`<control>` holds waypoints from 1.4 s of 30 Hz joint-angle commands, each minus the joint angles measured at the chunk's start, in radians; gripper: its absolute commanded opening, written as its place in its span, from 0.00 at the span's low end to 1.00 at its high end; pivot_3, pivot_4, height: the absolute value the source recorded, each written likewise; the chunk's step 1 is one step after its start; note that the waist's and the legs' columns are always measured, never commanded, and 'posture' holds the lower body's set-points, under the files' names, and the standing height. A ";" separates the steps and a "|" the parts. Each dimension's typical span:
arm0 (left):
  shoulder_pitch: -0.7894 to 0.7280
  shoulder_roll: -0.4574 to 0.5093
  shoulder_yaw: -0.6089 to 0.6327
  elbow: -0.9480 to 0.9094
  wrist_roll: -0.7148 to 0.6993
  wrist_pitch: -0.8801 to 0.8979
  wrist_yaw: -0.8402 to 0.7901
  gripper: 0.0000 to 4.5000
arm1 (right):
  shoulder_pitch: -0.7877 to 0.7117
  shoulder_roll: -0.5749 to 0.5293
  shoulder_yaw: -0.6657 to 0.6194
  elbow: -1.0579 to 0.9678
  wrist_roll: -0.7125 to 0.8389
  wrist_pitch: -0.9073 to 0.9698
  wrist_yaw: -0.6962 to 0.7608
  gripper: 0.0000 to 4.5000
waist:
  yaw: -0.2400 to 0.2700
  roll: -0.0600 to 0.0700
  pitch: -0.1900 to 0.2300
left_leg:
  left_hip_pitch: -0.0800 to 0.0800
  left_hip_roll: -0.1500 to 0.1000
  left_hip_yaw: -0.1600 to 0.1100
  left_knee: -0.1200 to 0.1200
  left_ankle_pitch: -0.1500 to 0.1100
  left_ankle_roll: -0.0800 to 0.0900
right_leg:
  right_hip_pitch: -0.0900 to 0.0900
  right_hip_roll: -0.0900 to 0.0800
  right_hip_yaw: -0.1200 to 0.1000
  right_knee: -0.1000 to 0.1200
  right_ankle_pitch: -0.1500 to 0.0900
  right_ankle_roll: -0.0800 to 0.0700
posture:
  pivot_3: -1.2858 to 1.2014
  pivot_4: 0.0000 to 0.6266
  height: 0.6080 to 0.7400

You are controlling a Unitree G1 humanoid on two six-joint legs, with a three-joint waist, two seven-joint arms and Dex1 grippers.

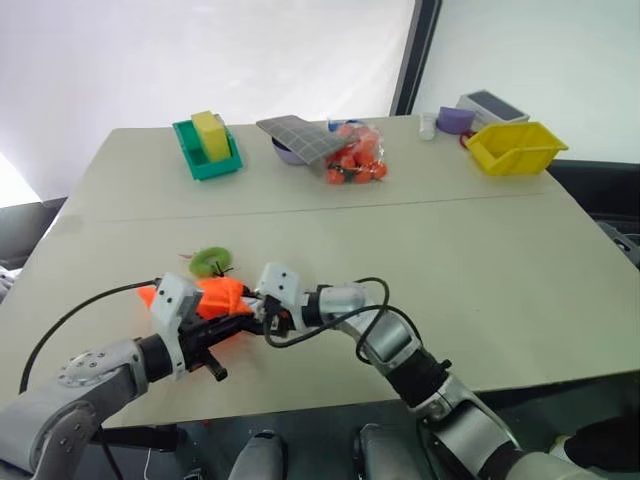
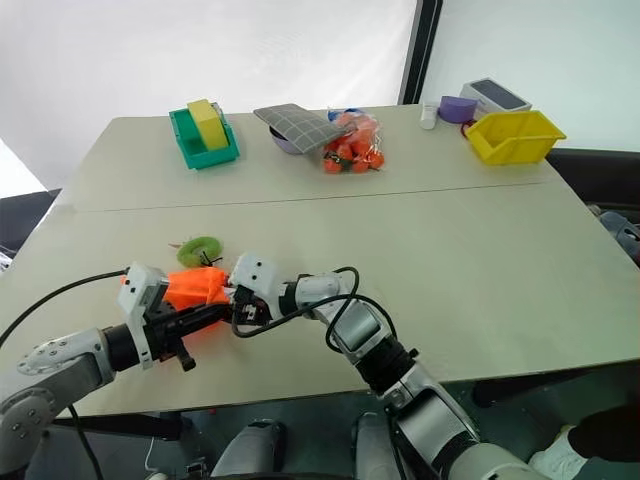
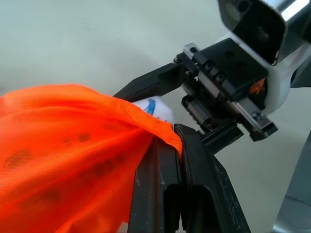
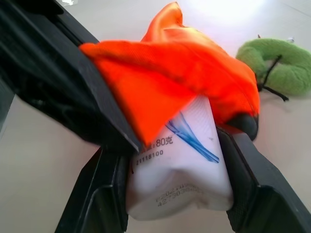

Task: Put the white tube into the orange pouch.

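Note:
The orange pouch (image 1: 220, 297) lies near the table's front left, its dark cord ending in a green ring (image 1: 209, 262) just behind it. My left gripper (image 1: 245, 323) is shut on the fabric edge at the pouch's mouth, seen close in the left wrist view (image 3: 180, 133). From the right, my right gripper (image 4: 182, 141) is shut on the white tube (image 4: 180, 165), which bears blue markings. The tube's front end sits under the orange fabric at the mouth (image 4: 184, 73); its cap is hidden. Both grippers meet at the pouch (image 2: 195, 287).
Along the far edge stand a teal bin (image 1: 190, 155) with a yellow sponge, a grey cloth (image 1: 300, 138) over a purple bowl, a clear bag of orange-red fruit (image 1: 355, 155), a small white bottle (image 1: 428, 125) and a yellow bin (image 1: 515, 147).

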 commanded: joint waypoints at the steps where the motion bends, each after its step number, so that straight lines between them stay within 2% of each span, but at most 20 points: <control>1: -0.009 -0.003 -0.057 -0.089 -0.026 0.001 -0.003 0.00 | -0.054 0.043 0.039 -0.003 -0.034 -0.037 0.003 0.48 | 0.000 0.000 0.000 | 0.000 0.000 0.000 0.000 0.000 0.000 | 0.000 0.000 0.000 0.000 0.000 0.000 | 0.52 0.24 1.00; 12: 0.000 -0.005 -0.095 -0.102 -0.026 -0.007 0.011 0.00 | -0.077 0.070 0.040 0.023 -0.068 -0.077 0.033 0.48 | -0.001 0.000 0.000 | 0.000 0.000 0.000 0.000 0.000 0.000 | 0.000 0.000 0.000 0.000 -0.001 0.001 | 0.52 0.24 1.00; 15: 0.031 0.012 -0.060 -0.097 -0.030 -0.010 -0.001 0.00 | -0.053 0.045 0.021 -0.009 -0.052 -0.069 0.045 0.69 | -0.001 0.000 0.000 | 0.000 0.000 0.000 0.000 0.000 0.000 | 0.000 0.000 0.000 0.000 -0.001 0.001 | 0.52 0.24 1.00; 18: 0.086 0.036 -0.013 -0.089 -0.032 -0.020 -0.028 0.00 | -0.005 -0.001 -0.012 -0.080 -0.022 -0.062 0.065 0.99 | -0.002 0.001 0.000 | 0.000 0.000 0.000 0.000 0.000 0.000 | -0.001 0.000 0.000 0.000 -0.001 0.001 | 0.52 0.24 1.00; 23: 0.216 0.085 0.055 -0.058 -0.018 -0.050 -0.106 0.00 | 0.058 -0.116 -0.078 -0.220 0.061 -0.014 0.144 0.99 | -0.001 0.001 0.001 | -0.003 0.000 0.000 0.000 0.000 0.000 | -0.004 0.000 0.000 -0.001 -0.002 0.003 | 0.52 0.24 1.00; 28: 0.334 0.152 0.115 -0.002 0.051 -0.096 -0.198 0.00 | 0.086 -0.186 -0.129 -0.271 0.106 0.024 0.165 0.99 | -0.003 0.001 0.000 | -0.004 0.001 0.000 0.000 0.000 0.000 | -0.010 0.000 0.000 0.000 -0.002 0.002 | 0.52 0.24 1.00; 38: 0.392 0.207 0.247 0.188 0.205 -0.221 -0.325 0.00 | 0.108 -0.203 -0.162 -0.248 0.106 0.017 0.105 0.99 | -0.001 0.001 0.001 | -0.009 0.001 0.001 0.000 0.000 0.000 | -0.013 -0.001 -0.001 -0.003 -0.002 0.000 | 0.52 0.24 1.00; 41: 0.355 0.196 0.252 0.178 0.166 -0.210 -0.345 0.00 | 0.095 -0.173 -0.173 -0.210 0.099 0.026 0.056 0.99 | -0.001 0.001 0.001 | -0.009 0.001 0.001 0.000 0.000 0.000 | -0.013 -0.001 -0.001 -0.003 -0.001 -0.001 | 0.52 0.24 1.00; 42: 0.342 0.190 0.258 0.165 0.126 -0.188 -0.355 0.06 | 0.087 -0.161 -0.178 -0.195 0.099 0.035 0.040 1.00 | -0.001 0.001 0.001 | -0.009 0.001 0.000 0.000 0.000 0.000 | -0.013 -0.001 -0.001 -0.002 -0.002 0.000 | 0.52 0.24 1.00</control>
